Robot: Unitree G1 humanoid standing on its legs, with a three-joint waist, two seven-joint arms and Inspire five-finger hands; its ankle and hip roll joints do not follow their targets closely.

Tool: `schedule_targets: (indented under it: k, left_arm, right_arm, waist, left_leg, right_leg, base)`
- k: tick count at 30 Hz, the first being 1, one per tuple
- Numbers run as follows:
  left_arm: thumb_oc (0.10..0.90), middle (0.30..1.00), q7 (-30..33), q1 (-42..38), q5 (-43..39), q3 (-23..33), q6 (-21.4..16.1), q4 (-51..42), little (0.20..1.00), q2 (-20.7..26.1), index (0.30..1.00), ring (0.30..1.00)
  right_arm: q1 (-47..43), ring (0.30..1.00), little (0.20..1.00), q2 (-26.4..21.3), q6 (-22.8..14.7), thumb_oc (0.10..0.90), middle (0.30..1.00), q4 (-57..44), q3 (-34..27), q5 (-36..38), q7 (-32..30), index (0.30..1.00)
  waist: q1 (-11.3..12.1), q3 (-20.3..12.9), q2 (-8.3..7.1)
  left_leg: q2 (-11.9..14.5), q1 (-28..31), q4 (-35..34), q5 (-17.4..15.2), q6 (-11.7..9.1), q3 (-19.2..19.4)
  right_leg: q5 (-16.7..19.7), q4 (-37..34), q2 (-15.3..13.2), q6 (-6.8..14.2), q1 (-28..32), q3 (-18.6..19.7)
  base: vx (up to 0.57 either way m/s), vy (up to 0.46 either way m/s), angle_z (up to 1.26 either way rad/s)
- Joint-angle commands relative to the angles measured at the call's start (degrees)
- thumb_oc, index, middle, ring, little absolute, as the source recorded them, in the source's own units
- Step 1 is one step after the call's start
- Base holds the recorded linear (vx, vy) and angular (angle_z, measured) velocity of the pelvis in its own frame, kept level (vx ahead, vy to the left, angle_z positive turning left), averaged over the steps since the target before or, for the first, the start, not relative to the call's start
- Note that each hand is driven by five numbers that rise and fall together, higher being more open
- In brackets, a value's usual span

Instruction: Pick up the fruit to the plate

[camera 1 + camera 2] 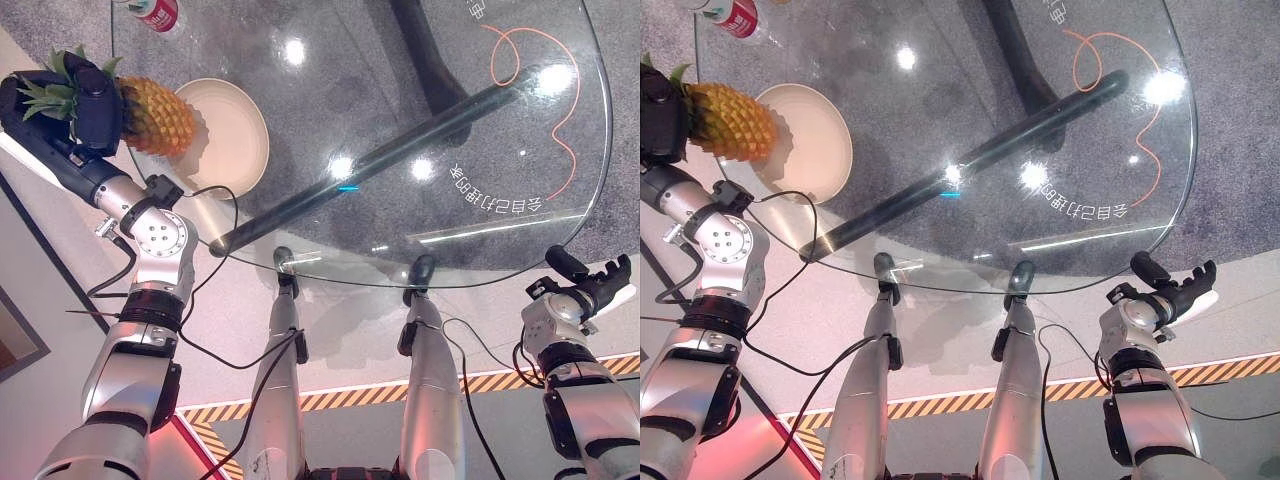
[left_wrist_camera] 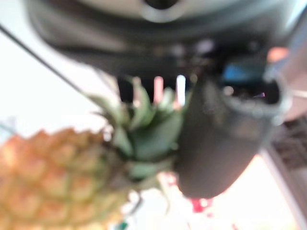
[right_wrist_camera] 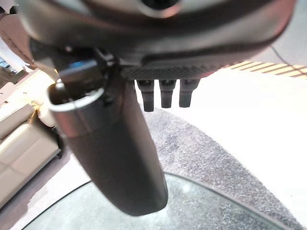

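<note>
**Pineapple held at the plate's edge**

Glass is what you are working over: a round glass table [image 1: 400,120] with a dark base bar showing through it, standing on grey speckled carpet, with an orange looped line marking the far right part of the top. At the table's far left corner you can see a clear bottle with a red label [image 1: 158,12].

Your left hand [image 1: 88,100] is curled round the leafy crown end of the pineapple [image 1: 155,115], fingers wrapped over the green leaves. In the left wrist view the thumb [image 2: 218,143] sits right against the crown. The fruit's yellow body reaches over the left rim of the cream plate [image 1: 235,135], which lies on the glass near the table's left edge. You cannot tell whether the pineapple touches the plate or hangs above it.

Your right hand [image 1: 1170,290] is off the table, beside its near right edge, fingers spread loosely and holding nothing.
</note>
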Motion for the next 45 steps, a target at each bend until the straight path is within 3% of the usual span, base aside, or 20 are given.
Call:
schedule_targets:
  k: [1, 21, 45]
  left_arm:
    - [0.100, 0.300, 2.06, -9.21, 5.32, -0.07, -5.41, -0.06, 0.200, 5.65, 0.300, 0.300]
    - [0.100, 0.300, 8.25, -11.14, 14.77, -3.29, -3.96, 2.35, 0.200, 5.35, 0.300, 0.300]
    - [0.100, 0.300, 6.93, -13.15, 9.66, -3.92, -7.04, 6.22, 0.200, 4.31, 0.300, 0.300]
  right_arm:
    - [0.07, 0.900, 0.900, -5.45, -2.75, 0.800, 0.900, 2.70, -1.84, 1.64, -0.18, 0.900]
    - [-2.07, 0.900, 0.900, -4.75, -3.59, 0.800, 0.900, 1.05, -0.73, 1.74, -0.61, 0.900]
    - [-4.84, 0.900, 0.900, -4.05, -4.61, 0.800, 0.900, 0.78, 0.66, 1.33, -1.15, 0.900]
  waist:
    - [1.90, -0.98, -2.29]
    - [1.45, -0.98, -2.80]
    - [0.99, -0.98, -3.43]
  left_leg:
    - [3.46, 0.51, 5.22, -6.00, -3.76, -0.30]
    - [3.08, -0.85, 5.46, -6.16, -3.46, -0.67]
    - [2.57, -2.91, 6.63, -6.76, -3.43, -0.99]
  right_leg:
    - [5.37, -3.75, -0.31, 0.88, 2.01, -4.00]
    - [5.67, -3.90, 0.43, 0.57, 0.55, -3.51]
    - [5.62, -3.59, 1.20, 0.38, -1.37, -2.97]
  base:
    - [0.00, 0.000, 0.00]
    - [0.00, 0.000, 0.00]
    - [0.00, 0.001, 0.00]
